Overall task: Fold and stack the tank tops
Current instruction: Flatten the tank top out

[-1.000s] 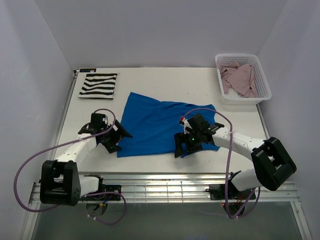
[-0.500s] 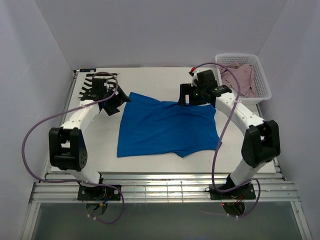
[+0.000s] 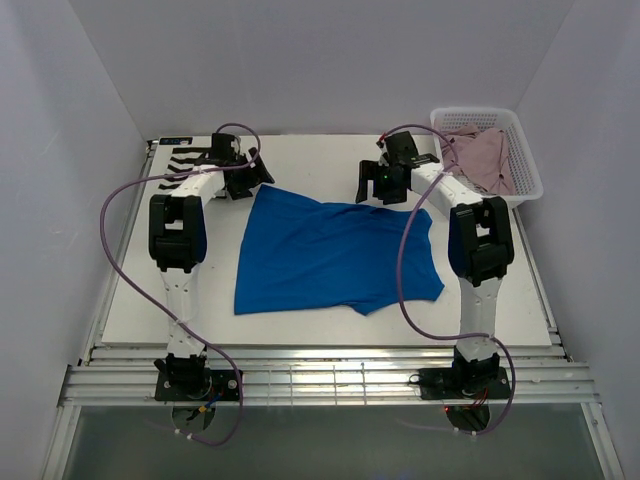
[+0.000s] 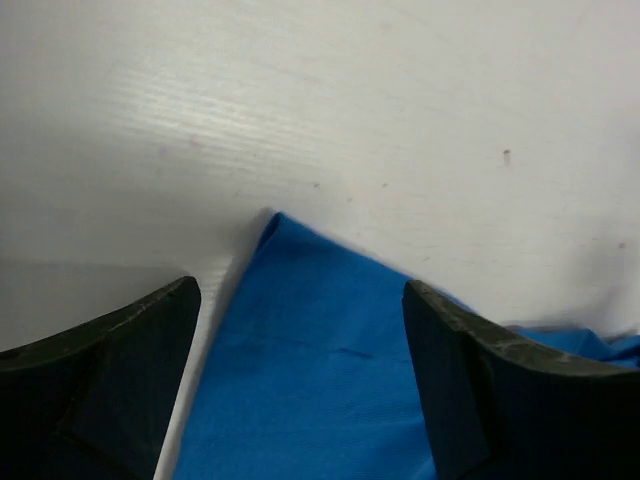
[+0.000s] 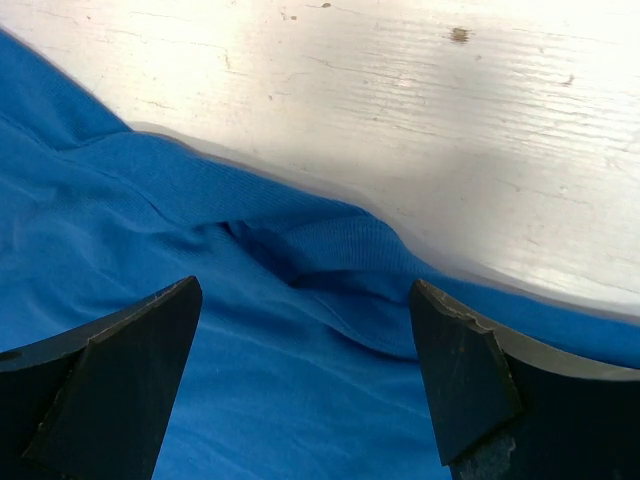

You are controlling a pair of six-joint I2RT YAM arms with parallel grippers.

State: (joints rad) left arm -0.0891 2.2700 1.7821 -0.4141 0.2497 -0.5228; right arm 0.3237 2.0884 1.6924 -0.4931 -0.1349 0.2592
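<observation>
The bright blue tank top (image 3: 335, 255) lies spread flat across the middle of the table. My left gripper (image 3: 252, 180) hovers open over its far left corner; in the left wrist view that blue corner (image 4: 300, 400) lies between the spread fingers (image 4: 110, 390) of the gripper (image 4: 300, 288). My right gripper (image 3: 376, 190) is open over the far right edge, where the wrist view shows a rumpled blue hem (image 5: 330, 250) under the gripper (image 5: 305, 288). The black-and-white striped top (image 3: 183, 160) lies at the far left, mostly hidden by the left arm. The pink-mauve top (image 3: 485, 155) sits in the basket.
A white lattice basket (image 3: 528, 185) stands at the far right corner, close to the right arm's elbow. Bare white table (image 3: 310, 160) lies between the two grippers at the back. Purple cables loop from both arms.
Both arms have swung from the blue top's near edge out to its far edge, left to the far left corner, right to the far right. Both stayed open.
</observation>
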